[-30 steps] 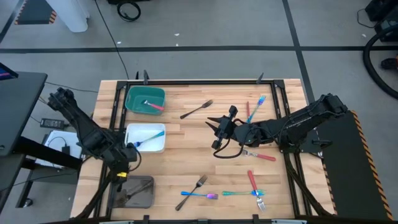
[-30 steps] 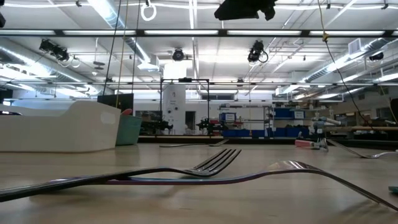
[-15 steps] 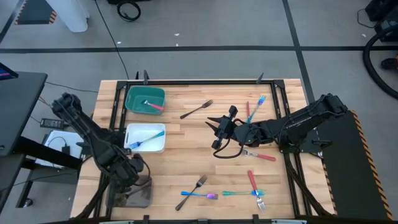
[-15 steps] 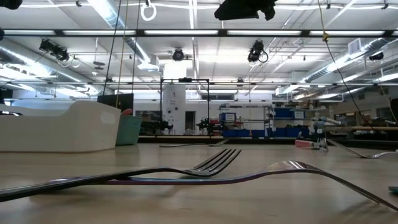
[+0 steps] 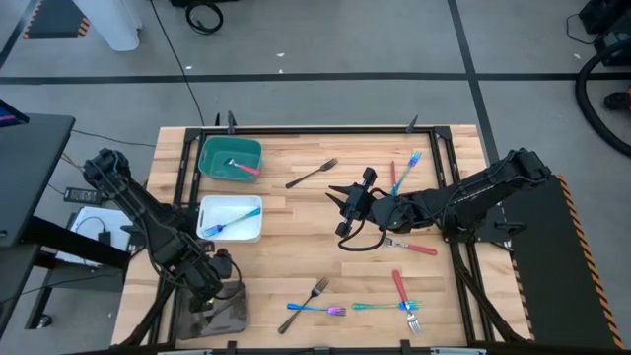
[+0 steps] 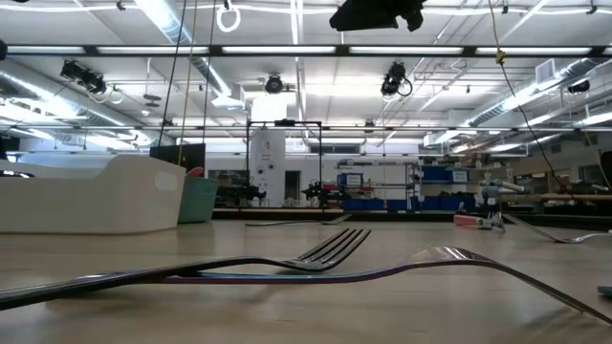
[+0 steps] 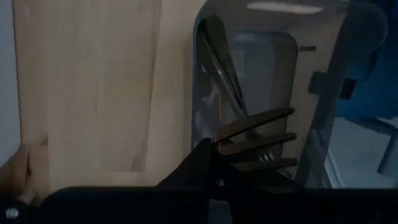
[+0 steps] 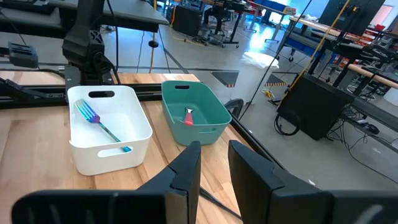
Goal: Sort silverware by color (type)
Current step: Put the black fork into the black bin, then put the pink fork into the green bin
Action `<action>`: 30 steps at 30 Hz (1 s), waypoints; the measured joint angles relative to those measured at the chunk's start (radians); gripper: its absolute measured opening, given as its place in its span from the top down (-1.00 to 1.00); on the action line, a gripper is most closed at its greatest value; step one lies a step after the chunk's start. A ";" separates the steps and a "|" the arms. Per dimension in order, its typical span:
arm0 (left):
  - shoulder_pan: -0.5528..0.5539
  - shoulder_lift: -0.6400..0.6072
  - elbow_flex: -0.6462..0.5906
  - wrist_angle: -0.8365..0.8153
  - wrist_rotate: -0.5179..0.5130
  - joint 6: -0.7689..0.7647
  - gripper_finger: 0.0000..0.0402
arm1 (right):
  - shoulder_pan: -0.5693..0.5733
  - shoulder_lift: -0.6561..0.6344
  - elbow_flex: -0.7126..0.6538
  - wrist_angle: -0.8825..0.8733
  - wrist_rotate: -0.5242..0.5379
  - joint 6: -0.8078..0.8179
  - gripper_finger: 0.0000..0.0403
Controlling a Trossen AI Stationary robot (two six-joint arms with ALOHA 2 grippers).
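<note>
My left gripper [image 5: 210, 288] hangs over the grey tray [image 5: 233, 312] at the table's near left corner, shut on a dark grey fork [image 7: 258, 137]. Another dark utensil [image 7: 219, 65] lies inside that tray [image 7: 273, 62]. The white tray [image 5: 242, 232] holds an iridescent fork [image 8: 96, 121], and the teal tray [image 5: 219, 150] holds a red-handled piece [image 8: 188, 116]. My right gripper [image 5: 343, 209] waits open above the table's middle. Loose silverware lies on the wood: a dark fork [image 5: 312, 174] far back and several pieces near the front edge [image 5: 325, 308]. My left gripper pinches the dark fork just behind its head [image 7: 217, 146] between its two fingers. The fingers [image 7: 200, 163] come from above, pointing steeply down. The tines [image 7: 267, 134] stick out to one side over the grey tray's floor. The handle is hidden by the gripper.
Red-handled and blue-teal pieces [image 5: 399, 176] lie at the far right, and one red-handled piece [image 5: 414, 248] under the right arm. A dark fork [image 6: 325, 250] and an iridescent one [image 6: 459, 258] lie close before the low camera. Black frame rails [image 5: 325, 129] border the table.
My left gripper has gone toward the table's near edge and down, from beside the white tray to above the grey tray. It has stayed shut on the dark fork and has rolled a little. The right arm has kept still.
</note>
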 joint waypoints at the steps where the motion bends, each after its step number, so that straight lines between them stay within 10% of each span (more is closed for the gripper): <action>1: 0.000 0.000 0.000 0.005 -0.004 0.000 0.82 | 0.000 0.000 0.000 0.000 0.000 0.000 0.55; 30: 0.033 0.000 0.000 0.066 -0.017 0.096 0.38 | -0.016 0.000 0.000 -0.023 0.001 0.005 0.54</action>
